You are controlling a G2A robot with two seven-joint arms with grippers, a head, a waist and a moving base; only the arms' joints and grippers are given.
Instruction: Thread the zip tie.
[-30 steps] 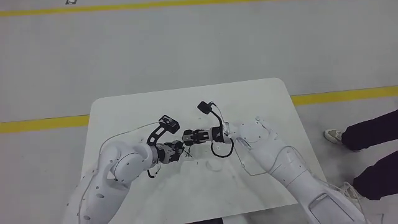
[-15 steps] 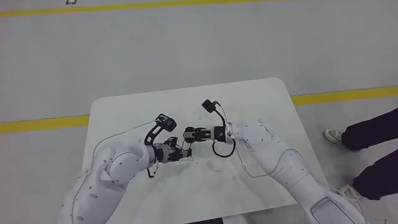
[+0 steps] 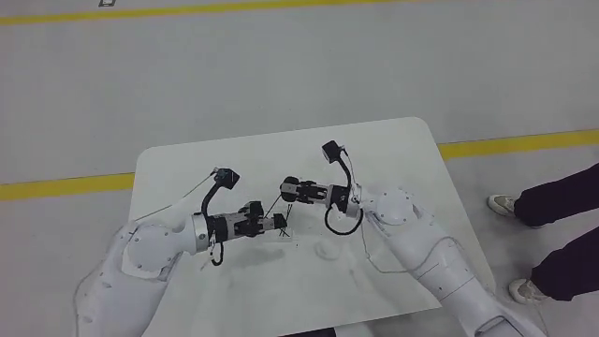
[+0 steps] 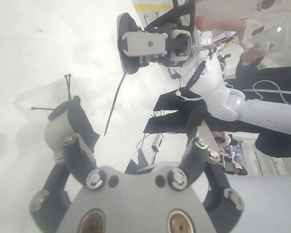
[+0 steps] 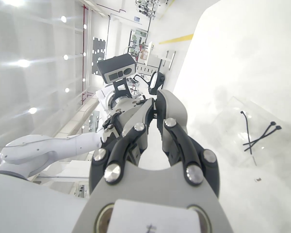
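A black zip tie hangs from my right gripper, which is shut on its upper end; the thin tail points toward my left gripper. The left gripper's jaws stand wide apart with nothing between them, and the tail's tip ends close beside one finger. From above, the left gripper and the right gripper face each other just above the middle of the white table, a short gap apart. In the right wrist view the right gripper is pinched together.
Several spare black zip ties lie crossed on a clear plastic bag on the table below the grippers, also seen as zip ties beyond the left finger. The table's rounded edge lies far right.
The left arm has swung out to the left and its gripper has drawn back from the right gripper. The right gripper has shifted slightly toward the table's far side.
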